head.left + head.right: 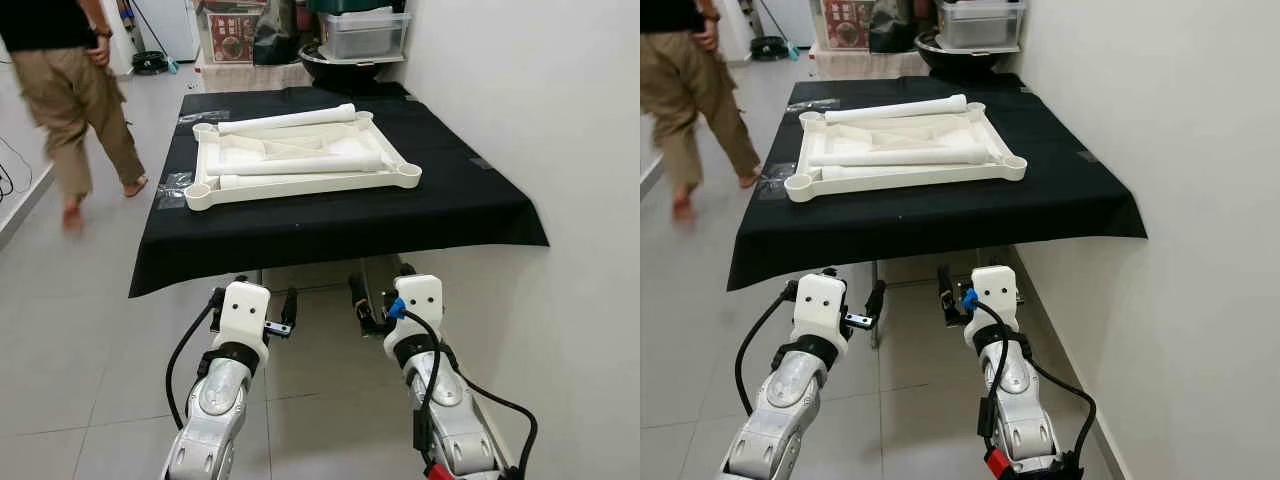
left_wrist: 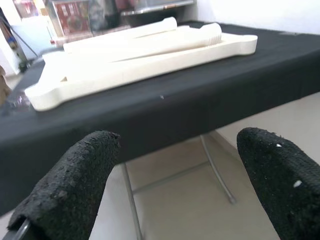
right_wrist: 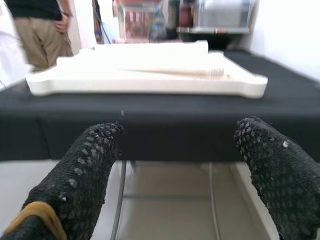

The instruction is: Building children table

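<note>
An upturned white children's table top (image 1: 300, 186) lies on a table draped in black cloth (image 1: 330, 225). Across it lie several white round legs, one at the far edge (image 1: 290, 120) and one over the middle (image 1: 300, 165). Both my grippers are in front of the cloth's near edge, slightly above the height of the table top. The left gripper (image 2: 175, 180) is open with nothing between its fingers. The right gripper (image 3: 180, 170) is open too and holds nothing. Both point at the table's front edge.
A person (image 1: 70, 90) in tan trousers walks on the tiled floor at the far left. A white wall (image 1: 560, 120) runs close along the table's right side. Storage boxes (image 1: 365, 35) and a dark bowl stand behind the table.
</note>
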Motion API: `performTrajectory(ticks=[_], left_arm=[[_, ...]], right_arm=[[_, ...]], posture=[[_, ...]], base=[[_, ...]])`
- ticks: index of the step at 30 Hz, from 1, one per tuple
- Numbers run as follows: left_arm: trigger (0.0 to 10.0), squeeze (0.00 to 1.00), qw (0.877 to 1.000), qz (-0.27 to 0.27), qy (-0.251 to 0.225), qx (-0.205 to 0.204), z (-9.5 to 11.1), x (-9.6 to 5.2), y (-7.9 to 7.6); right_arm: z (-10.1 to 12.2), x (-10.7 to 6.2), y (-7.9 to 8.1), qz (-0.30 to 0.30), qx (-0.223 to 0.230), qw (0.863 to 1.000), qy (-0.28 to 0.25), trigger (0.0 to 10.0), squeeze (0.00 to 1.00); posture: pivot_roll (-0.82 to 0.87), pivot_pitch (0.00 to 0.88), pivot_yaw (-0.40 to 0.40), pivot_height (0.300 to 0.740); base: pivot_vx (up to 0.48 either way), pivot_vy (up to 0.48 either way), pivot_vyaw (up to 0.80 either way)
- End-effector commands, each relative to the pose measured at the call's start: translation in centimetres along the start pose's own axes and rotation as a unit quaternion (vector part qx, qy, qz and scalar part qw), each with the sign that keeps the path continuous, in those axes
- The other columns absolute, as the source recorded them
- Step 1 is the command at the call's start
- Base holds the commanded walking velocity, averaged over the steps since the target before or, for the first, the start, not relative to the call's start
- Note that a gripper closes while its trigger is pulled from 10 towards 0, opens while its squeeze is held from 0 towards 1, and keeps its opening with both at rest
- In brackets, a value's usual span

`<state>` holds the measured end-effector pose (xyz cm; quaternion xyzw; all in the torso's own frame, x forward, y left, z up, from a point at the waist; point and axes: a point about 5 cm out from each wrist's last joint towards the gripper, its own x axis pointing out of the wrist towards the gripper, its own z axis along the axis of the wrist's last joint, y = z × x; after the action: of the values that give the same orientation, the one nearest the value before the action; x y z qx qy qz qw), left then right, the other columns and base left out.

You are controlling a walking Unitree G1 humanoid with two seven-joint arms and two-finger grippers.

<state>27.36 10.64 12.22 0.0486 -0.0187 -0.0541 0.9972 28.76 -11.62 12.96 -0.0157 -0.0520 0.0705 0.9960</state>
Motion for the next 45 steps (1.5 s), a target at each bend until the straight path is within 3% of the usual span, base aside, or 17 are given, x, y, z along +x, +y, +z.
performTrajectory(ticks=[1, 4, 16, 26, 30, 45], left_arm=[[10.0, 0.0, 0.999, 0.006, -0.032, 0.016, 1.3, 0.2, 0.2], [10.0, 0.0, 0.998, 0.013, -0.058, 0.025, 2.5, 0.6, 0.6], [10.0, 0.0, 0.998, 0.028, -0.055, 0.031, 2.3, 0.7, 1.4], [10.0, 0.0, 0.997, 0.031, -0.053, 0.042, 2.4, 0.8, 1.5], [10.0, 0.0, 0.997, 0.031, -0.052, 0.043, 2.3, 0.8, 1.6], [10.0, 0.0, 0.997, 0.026, -0.056, 0.046, 2.5, 1.0, 1.5]], right_arm=[[2.1, 0.7, 0.0, 0.005, -0.004, 0.999, -0.048, 10.0, 0.0], [3.2, 1.2, -0.4, -0.002, -0.008, 0.998, -0.067, 10.0, 0.0], [2.6, 1.0, 0.2, 0.001, -0.006, 0.998, -0.056, 10.0, 0.0], [2.5, 0.9, 0.4, 0.004, -0.014, 0.998, -0.053, 10.0, 0.0], [2.6, 1.1, 0.4, 0.003, -0.008, 0.998, -0.056, 10.0, 0.0], [2.7, 1.5, -0.8, -0.021, -0.004, 0.998, -0.055, 10.0, 0.0]], posture=[[0.02, 0.0, -0.039, 0.74], [0.02, 0.0, -0.045, 0.74], [0.02, 0.0, -0.034, 0.74], [0.03, 0.0, -0.041, 0.74], [0.03, 0.0, -0.039, 0.74], [0.03, 0.0, -0.037, 0.74]], base=[[0.0, 0.0, 0.0], [0.0, 0.0, 0.0], [0.0, 0.0, 0.0], [0.254, 0.0, 0.0], [0.281, 0.0, 0.8], [0.334, 0.0, 0.0]])
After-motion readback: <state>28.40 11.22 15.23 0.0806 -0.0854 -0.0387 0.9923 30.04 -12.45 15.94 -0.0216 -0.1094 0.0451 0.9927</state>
